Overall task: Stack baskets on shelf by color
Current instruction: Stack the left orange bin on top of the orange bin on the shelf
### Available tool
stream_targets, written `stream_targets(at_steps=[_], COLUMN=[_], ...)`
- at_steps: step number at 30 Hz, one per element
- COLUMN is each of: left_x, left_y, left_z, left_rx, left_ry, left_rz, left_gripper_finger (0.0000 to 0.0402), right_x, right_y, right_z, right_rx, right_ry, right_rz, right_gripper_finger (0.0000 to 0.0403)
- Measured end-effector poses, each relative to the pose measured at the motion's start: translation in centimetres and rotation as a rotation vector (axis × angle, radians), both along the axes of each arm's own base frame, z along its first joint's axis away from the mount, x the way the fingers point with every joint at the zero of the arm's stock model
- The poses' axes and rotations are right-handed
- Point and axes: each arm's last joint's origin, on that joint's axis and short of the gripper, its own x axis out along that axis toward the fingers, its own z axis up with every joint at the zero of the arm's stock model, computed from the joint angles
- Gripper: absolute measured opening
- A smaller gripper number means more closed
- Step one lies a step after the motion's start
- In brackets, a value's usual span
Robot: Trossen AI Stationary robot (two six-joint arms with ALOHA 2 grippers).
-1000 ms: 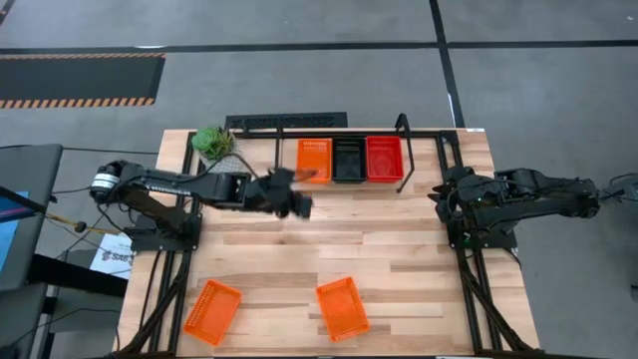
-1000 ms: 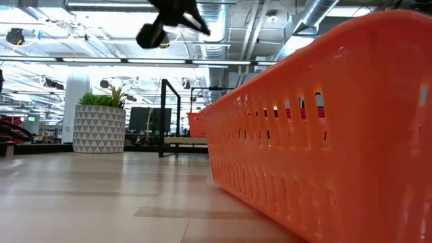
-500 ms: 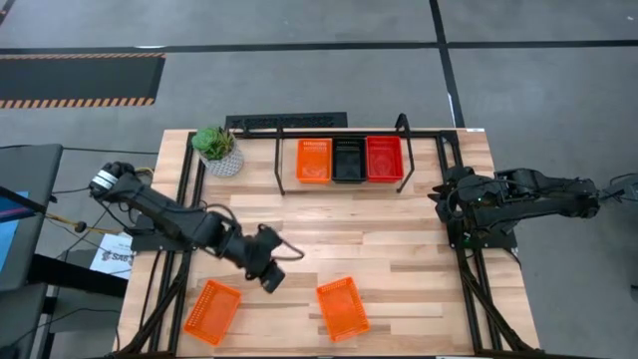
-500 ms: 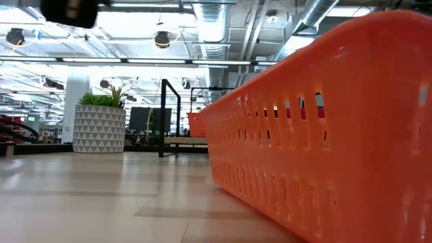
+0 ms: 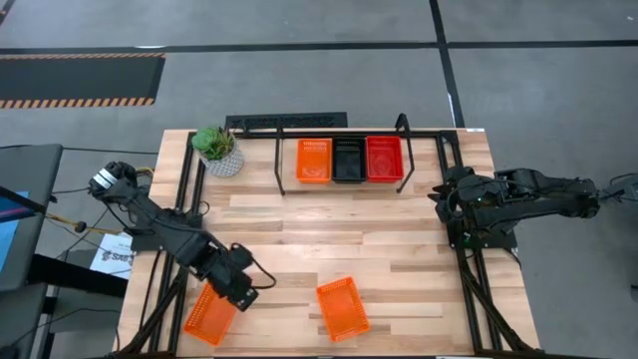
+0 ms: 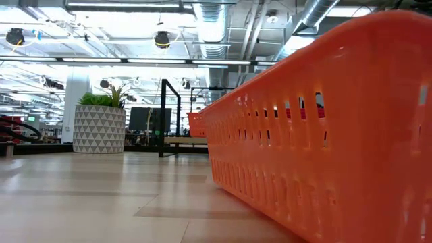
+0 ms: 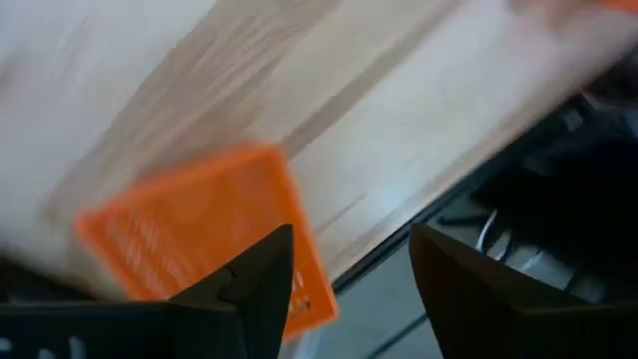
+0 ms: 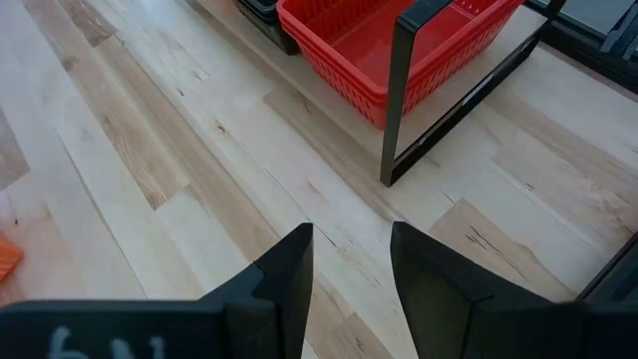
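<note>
Two orange baskets lie flat on the table's near part, one at the near left (image 5: 209,314) and one near the middle (image 5: 342,307), which fills the low view's right side (image 6: 324,135). The shelf (image 5: 399,128) at the far edge holds orange (image 5: 313,160), black (image 5: 349,160) and red (image 5: 384,158) baskets side by side. My left gripper (image 5: 242,295) hovers open at the near-left basket's right far corner; its wrist view shows that basket (image 7: 189,234) beyond the spread fingers (image 7: 261,274). My right gripper (image 5: 439,195) waits open at the right, by the shelf's right end.
A white patterned plant pot (image 5: 217,150) stands at the far left beside the shelf. Black arm frames run along the table's left (image 5: 169,289) and right (image 5: 478,289) sides. The right wrist view shows the red basket (image 8: 399,40) behind the shelf's black post (image 8: 399,100).
My left gripper has swung from beside the shelf's orange basket toward the table's near edge and left, ending over the near-left orange basket. It has left the low view's top. The baskets have stayed in place.
</note>
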Motion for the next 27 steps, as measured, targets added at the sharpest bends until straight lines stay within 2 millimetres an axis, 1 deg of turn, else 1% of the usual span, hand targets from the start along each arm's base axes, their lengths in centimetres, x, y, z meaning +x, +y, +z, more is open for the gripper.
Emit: stream_targets(at_steps=[3, 6, 8, 11, 15, 18, 21, 27], left_x=[-1.1, -2.0, -2.7, -3.6, -4.0, -4.1, -3.9, -2.9], left_y=[-0.8, -1.8, -2.4, -3.1, -3.4, -3.2, -3.4, -4.4], left_z=[-0.1, -0.1, -0.2, -0.2, -0.2, -0.7, -1.5, -3.9], left_rx=[-0.020, -0.033, -0.025, -0.007, -0.008, 0.044, 0.104, 0.197], left_ry=[0.099, 0.161, 0.170, 0.161, 0.187, 0.206, 0.237, 0.266], left_rz=[0.160, 0.334, 0.427, 0.509, 0.499, 0.505, 0.500, 0.421], left_gripper_finger=[0.0193, 0.0194, 0.0192, 0.0188, 0.0178, 0.0166, 0.0153, 0.0118], right_x=[0.0, 0.0, 0.0, 0.0, 0.0, 0.0, 0.0, 0.0], right_y=[0.0, 0.0, 0.0, 0.0, 0.0, 0.0, 0.0, 0.0], right_z=[0.0, 0.0, 0.0, 0.0, 0.0, 0.0, 0.0, 0.0], right_rx=[0.000, 0.000, 0.000, 0.000, 0.000, 0.000, 0.000, 0.000], right_ry=[0.000, 0.000, 0.000, 0.000, 0.000, 0.000, 0.000, 0.001], right_rz=[0.000, 0.000, 0.000, 0.000, 0.000, 0.000, 0.000, 0.000], right_gripper_finger=[0.0159, 0.0159, 0.0159, 0.0159, 0.0159, 0.0159, 0.0159, 0.0159])
